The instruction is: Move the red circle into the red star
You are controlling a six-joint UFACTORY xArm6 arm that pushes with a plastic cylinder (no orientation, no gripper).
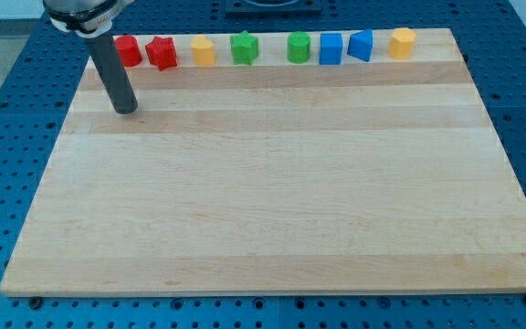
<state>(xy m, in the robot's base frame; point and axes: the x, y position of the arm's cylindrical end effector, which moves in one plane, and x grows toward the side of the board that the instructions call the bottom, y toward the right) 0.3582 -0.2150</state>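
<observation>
Eight blocks were lined along the 12 o'clock edge of the wooden counter (272,183), with my tip (127,111) set down at 7 o'clock of the red pair.

The red circle (128,50) was seen just beside the red star (162,52), at its 9 o'clock. Toward 3 o'clock followed a yellow block (204,50), green star (244,47), green block (299,47), blue cube (331,48), blue block (361,45) and yellow block (402,42). A dark rod was fitted; nothing was touched by the rod.

Eight blocks: two red (129,50) (162,52), two yellow (204,50) (403,43), two green (244,47) (299,47), two blue (331,48) (362,45).
</observation>
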